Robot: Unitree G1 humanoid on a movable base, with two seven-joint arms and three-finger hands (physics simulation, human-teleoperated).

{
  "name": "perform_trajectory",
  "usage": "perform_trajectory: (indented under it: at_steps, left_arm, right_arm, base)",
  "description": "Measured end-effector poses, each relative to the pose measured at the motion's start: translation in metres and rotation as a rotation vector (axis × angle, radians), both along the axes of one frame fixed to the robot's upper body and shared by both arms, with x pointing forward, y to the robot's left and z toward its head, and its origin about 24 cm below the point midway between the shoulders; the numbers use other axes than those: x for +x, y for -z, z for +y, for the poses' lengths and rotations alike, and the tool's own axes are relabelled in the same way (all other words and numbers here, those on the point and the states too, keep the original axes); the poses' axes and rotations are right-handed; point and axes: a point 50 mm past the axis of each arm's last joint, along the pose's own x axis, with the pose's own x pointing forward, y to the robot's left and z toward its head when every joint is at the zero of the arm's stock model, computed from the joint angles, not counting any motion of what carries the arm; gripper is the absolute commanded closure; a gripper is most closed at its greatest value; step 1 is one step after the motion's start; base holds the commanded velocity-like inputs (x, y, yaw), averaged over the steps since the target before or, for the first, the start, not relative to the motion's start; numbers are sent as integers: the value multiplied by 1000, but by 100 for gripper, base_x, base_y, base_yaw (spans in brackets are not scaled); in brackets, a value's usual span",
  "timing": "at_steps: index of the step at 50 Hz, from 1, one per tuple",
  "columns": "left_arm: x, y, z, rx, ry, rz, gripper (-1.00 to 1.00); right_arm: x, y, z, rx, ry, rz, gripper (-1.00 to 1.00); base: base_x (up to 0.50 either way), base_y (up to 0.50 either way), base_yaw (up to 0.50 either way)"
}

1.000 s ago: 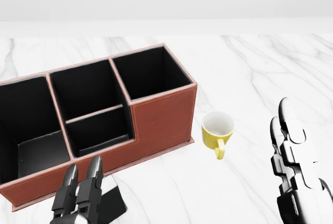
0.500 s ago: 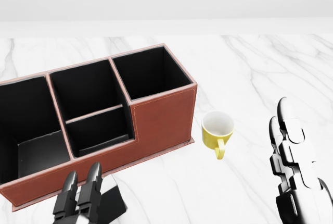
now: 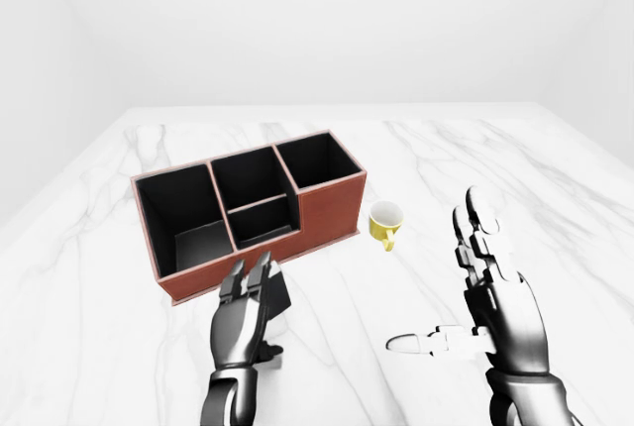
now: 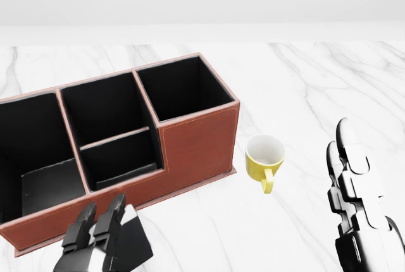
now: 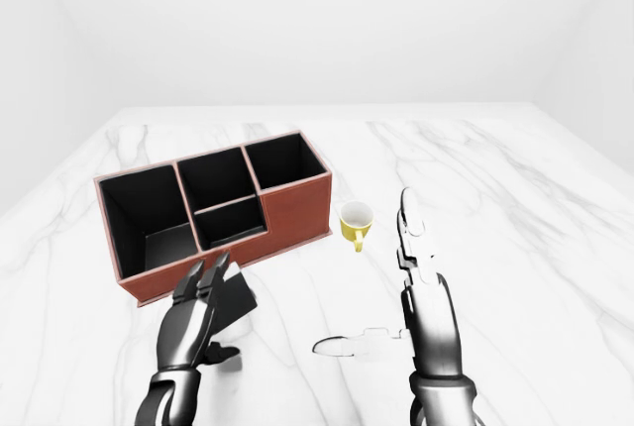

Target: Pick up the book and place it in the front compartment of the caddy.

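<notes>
— Book (image 5: 234, 299) position, please: where is it against the left hand (image 5: 190, 322)?

— It is a dark, flat thing in the lower left of the right-eye view, on the marble table (image 3: 555, 208), tilted up. The left hand is on it: the fingers (image 4: 107, 224) lie over its top edge and a thumb shows under it, beside its lower left corner. The fingers seem to grip the book, but how firmly I cannot tell.

— And the caddy (image 4: 196, 142)?

— The red-brown caddy with black compartments is just above the book in the head view, very near. Whether they touch I cannot tell. The book is outside it; all the compartments that show hold nothing.

— The right hand (image 3: 490, 297)?

— It is in the lower right of the left-eye view, fingers straight and pointing up, thumb stretched toward the left. It is released and holds nothing. A yellow mug (image 4: 264, 157) stands between it and the caddy, just beside the caddy's right end.
</notes>
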Motion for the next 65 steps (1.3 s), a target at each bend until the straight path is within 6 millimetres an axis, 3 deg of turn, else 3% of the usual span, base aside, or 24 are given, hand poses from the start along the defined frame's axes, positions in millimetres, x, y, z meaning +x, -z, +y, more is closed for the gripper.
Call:
perform_trajectory:
  at_steps: [1, 10, 23, 48, 65]
  left_arm:
    - [0, -1, 0, -1, 0, -4, 100]
    - [2, -16, -7, -15, 26, -75, 100]
    - [-1, -12, -14, -46, 54, -55, 100]
    - [6, -1, -6, -27, 13, -29, 100]
    - [-9, -31, -8, -30, 18, -141, 100]
  right_arm:
    - [0, 0, 0, 0, 0, 0, -100]
    - [0, 0, 0, 0, 1, 3, -100]
    - [-1, 0, 0, 0, 3, 5, -100]
    - [-2, 1, 0, 1, 4, 7, -100]
    - [-1, 1, 0, 1, 2, 6, -100]
  base:
    - [1, 0, 0]
    - [0, 0, 0]
    - [0, 0, 0]
    - [0, 0, 0]
    - [0, 0, 0]
